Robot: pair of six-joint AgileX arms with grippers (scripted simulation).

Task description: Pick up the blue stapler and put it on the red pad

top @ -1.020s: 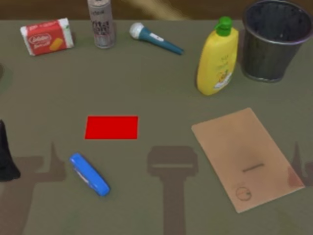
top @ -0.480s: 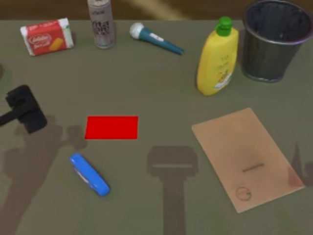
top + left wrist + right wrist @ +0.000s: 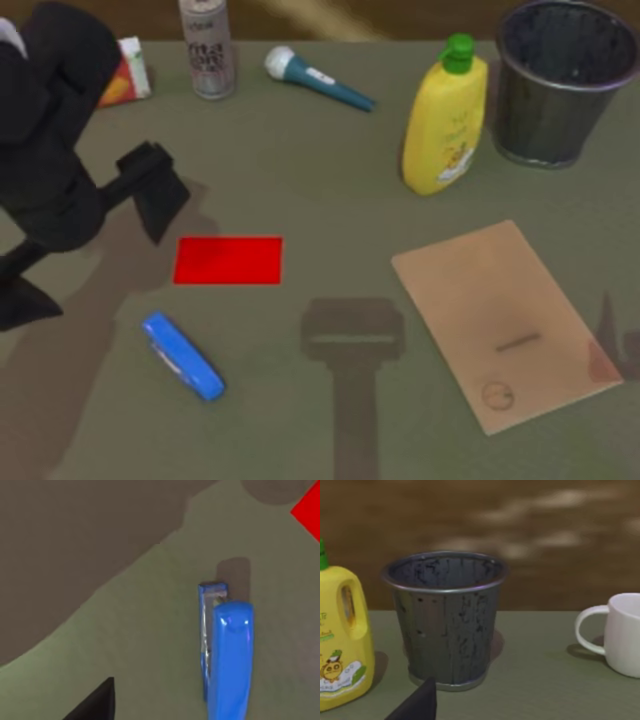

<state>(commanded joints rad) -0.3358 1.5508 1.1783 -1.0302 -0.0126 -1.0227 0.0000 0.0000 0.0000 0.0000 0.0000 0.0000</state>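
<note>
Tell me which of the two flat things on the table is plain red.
The red pad, lying just above the blue stapler. The other flat thing, the tan board, is larger.

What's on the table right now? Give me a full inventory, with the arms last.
blue stapler: 1, bright blue, front left, lying diagonally, untouched
red pad: 1, red, just behind the stapler, bare
tan board: 1, tan, right half
yellow bottle: 1, yellow with green cap, back right
bin: 1, dark grey, back right corner
microphone: 1, teal handle, grey head, back centre
spray can: 1, silver, back left
snack packet: 1, red and white, back left, mostly hidden by the arm
white mug: 1, white, right wrist view only, beside the bin
left hand: 1, black, above the table, behind and left of the pad
right arm: out of the top view, parked
</note>
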